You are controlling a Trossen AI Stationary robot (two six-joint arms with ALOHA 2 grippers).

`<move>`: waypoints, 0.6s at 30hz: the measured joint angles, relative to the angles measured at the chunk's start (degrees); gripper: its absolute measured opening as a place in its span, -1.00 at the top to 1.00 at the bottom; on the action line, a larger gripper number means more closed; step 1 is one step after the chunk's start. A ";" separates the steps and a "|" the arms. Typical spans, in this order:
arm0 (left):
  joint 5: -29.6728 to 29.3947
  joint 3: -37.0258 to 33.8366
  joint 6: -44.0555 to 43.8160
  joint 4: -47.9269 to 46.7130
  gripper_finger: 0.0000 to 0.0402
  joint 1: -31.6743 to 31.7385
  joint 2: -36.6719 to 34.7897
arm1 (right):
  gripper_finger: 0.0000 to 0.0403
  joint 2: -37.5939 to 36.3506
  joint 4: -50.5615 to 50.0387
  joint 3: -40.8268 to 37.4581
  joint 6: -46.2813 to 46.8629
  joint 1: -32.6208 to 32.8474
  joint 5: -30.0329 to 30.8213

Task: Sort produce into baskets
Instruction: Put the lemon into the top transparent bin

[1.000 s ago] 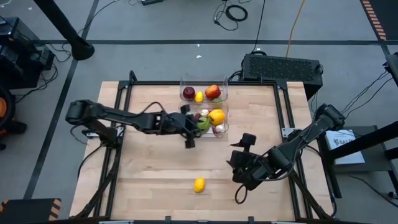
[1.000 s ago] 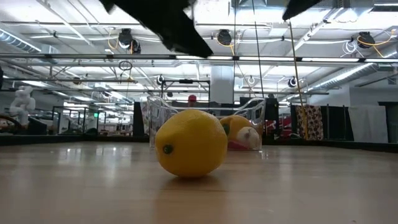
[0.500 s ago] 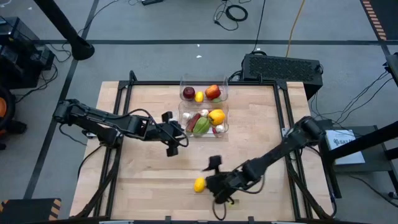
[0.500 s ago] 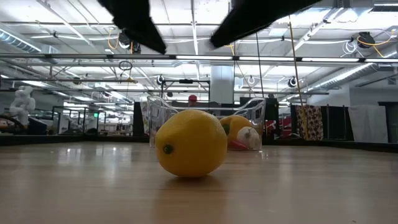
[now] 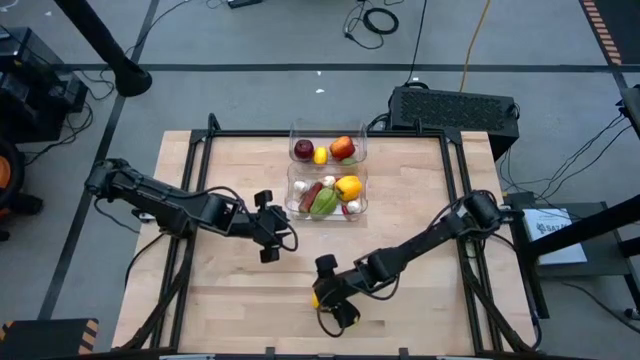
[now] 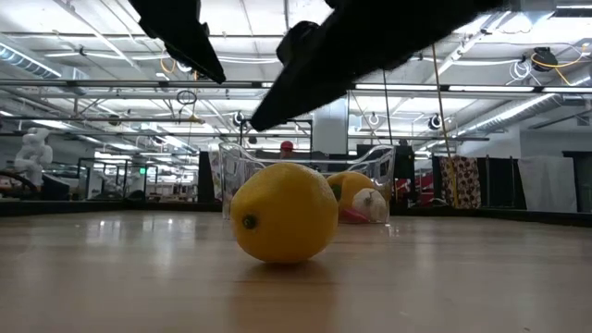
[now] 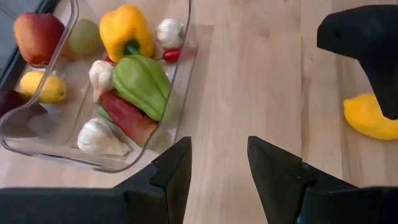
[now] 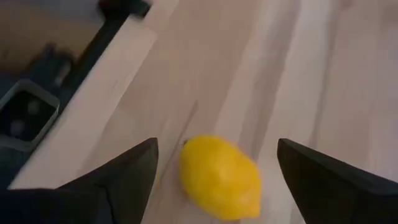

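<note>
A yellow lemon [image 8: 221, 177] lies alone on the wooden table near its front edge; it also shows in the low view [image 6: 284, 213]. My right gripper [image 5: 328, 292] is open just above it, one finger on either side, touching nothing. My left gripper [image 5: 272, 228] is open and empty, left of the near clear bin [image 5: 296, 203]. That bin holds a green pepper [image 7: 142, 84], a yellow pepper, a dark red pepper, garlic and a chilli. The far clear bin [image 5: 360, 135] holds two red apples and a lemon.
A black box [image 5: 455, 108] stands beyond the table's far right corner. A black metal frame [image 5: 205, 150] runs along the table's edges. Bare wood lies between the bins and the lemon and across the table's left half.
My right gripper has swept from the table's right toward its left and stands open over the lemon. My left gripper has drawn back from the near bin toward the table's left, and the green pepper lies in that bin. The lemon has not moved.
</note>
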 joint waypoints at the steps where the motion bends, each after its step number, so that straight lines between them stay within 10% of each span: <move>1: -0.04 0.00 -0.02 -0.01 0.18 -0.24 0.00 | -0.61 0.00 -0.46 -0.02 -1.39 -0.11 -0.71; 9: -0.77 0.00 -0.03 -0.04 0.18 -0.57 0.02 | -0.81 3.45 -0.59 -0.05 -10.43 -0.45 -0.99; 18: -2.73 -0.02 1.23 -0.03 0.18 -0.61 0.02 | -0.59 7.02 -0.32 -0.01 -12.93 -2.20 -0.96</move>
